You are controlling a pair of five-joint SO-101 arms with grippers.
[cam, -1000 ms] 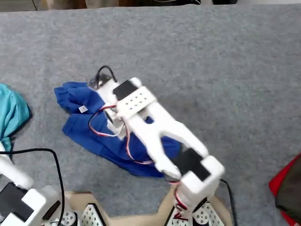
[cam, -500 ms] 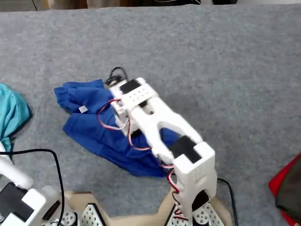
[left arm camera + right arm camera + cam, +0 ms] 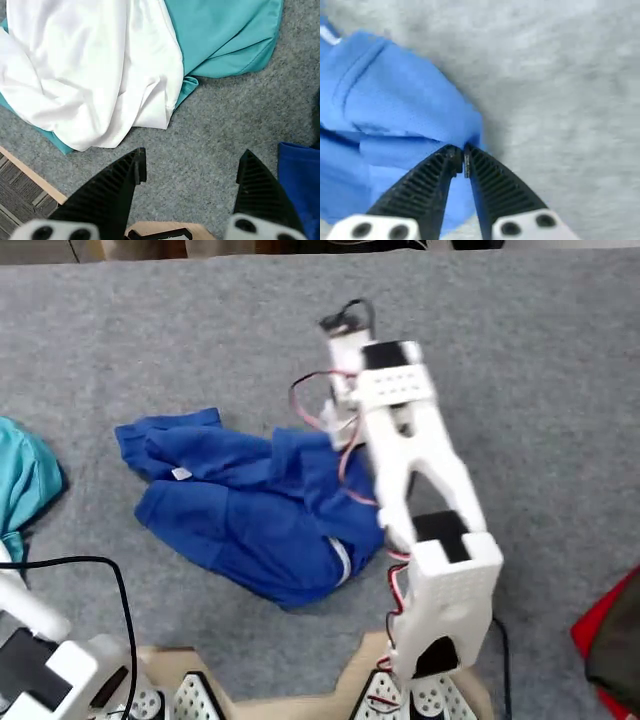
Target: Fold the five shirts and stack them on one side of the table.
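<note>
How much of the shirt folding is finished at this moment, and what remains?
Done: nothing yet; no folded stack is visible. In hand: the right gripper is shut on an edge of the blue shirt, which lies crumpled. To do: the white shirt and teal shirt lie in a loose heap near the open left gripper; a red garment waits at the right edge.

The right arm (image 3: 420,470) stretches from its base at the near edge of the bench (image 3: 540,360) out toward the middle, its links almost in one line and its wrist (image 3: 385,385) bent downward. The right claw (image 3: 463,152) has its fingers pressed together, pinching an edge of the blue shirt (image 3: 395,95). The left arm (image 3: 45,650) sits folded low at the near corner. The left claw (image 3: 192,160) points down, its fingers spread wide apart.
</note>
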